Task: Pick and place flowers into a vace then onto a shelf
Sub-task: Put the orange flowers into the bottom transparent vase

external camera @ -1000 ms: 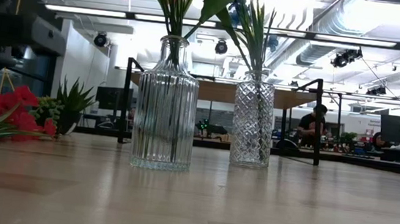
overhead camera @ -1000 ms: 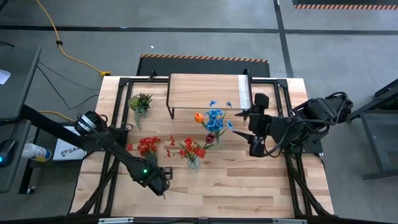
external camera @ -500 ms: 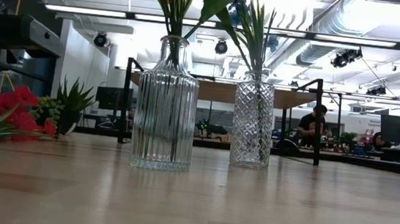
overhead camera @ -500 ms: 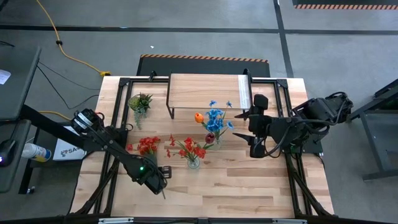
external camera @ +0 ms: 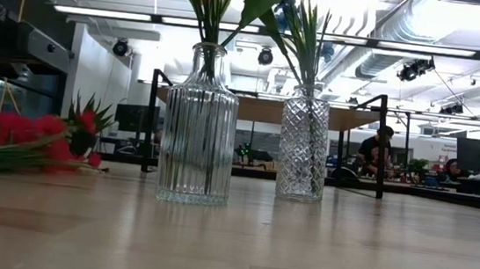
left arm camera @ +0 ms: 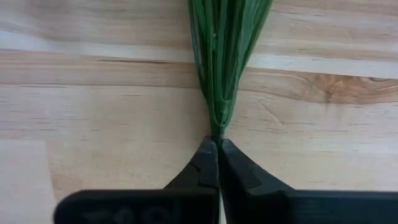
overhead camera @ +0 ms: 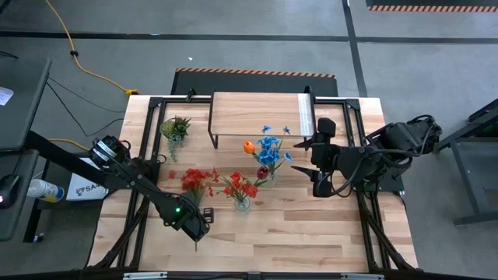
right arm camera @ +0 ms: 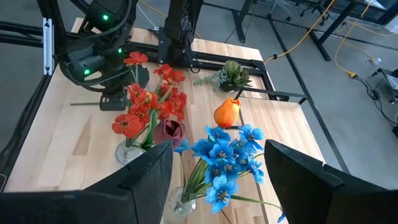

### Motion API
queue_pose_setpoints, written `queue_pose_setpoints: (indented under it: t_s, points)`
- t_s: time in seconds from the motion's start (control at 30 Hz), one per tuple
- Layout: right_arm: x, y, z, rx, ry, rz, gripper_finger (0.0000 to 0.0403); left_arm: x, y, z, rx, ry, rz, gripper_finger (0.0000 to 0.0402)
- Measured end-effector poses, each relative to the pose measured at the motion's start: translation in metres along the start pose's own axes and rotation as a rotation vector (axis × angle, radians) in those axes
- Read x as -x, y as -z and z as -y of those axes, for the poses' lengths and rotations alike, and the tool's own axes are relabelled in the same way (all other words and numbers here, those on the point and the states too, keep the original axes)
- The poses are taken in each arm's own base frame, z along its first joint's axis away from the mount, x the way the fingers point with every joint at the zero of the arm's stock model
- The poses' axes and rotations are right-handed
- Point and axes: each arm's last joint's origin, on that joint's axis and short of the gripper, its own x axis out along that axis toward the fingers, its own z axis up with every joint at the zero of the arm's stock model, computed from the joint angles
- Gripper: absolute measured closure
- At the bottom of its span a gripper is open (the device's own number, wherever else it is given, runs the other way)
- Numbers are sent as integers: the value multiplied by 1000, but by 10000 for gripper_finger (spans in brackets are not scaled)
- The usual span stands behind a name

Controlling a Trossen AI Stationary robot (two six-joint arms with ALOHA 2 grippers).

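The left gripper is low over the table, at the near left part, and its fingers are pressed together on the end of a bundle of green stems. These stems belong to a loose red bunch that extends away from the gripper toward the far side; in the low view its red heads are just above the wood and the stems slant down to the left. Just to the right of this bunch stands a ribbed glass vase with more red flowers in it. Farther and to the right is a second, diamond-cut vase with the blue flowers, an orange tulip and a maroon tulip. The right gripper hangs just to the right of the blue flowers, its fingers wide apart and with nothing between them. Beyond the vases, at the far edge of the table, stands the shelf, with nothing on its top. A small green plant is to the left of the shelf. In the room behind, a person sits at a desk.
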Motion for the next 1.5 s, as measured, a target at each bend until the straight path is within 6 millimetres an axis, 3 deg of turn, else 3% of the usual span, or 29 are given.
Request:
queue_pose_setpoints:
  t_s: [0.33,0.8,1.0,1.27,1.4,1.5]
  points:
    - [0,0,0,1,1,0,158,1,0,-1,5,-28,-14,372]
    - [0,1,0,4,7,-4,158,35,16,-9,-39,-167,87,376]
    - [0,1,0,5,9,-4,158,69,24,1,-51,-148,120,376]
    - [0,1,0,5,9,-4,158,134,25,-1,-93,-204,246,376]
    - [0,0,0,3,9,-3,158,153,24,-2,-119,-37,278,376]
    - [0,0,0,-3,6,-1,158,162,19,-5,-120,-12,273,376]
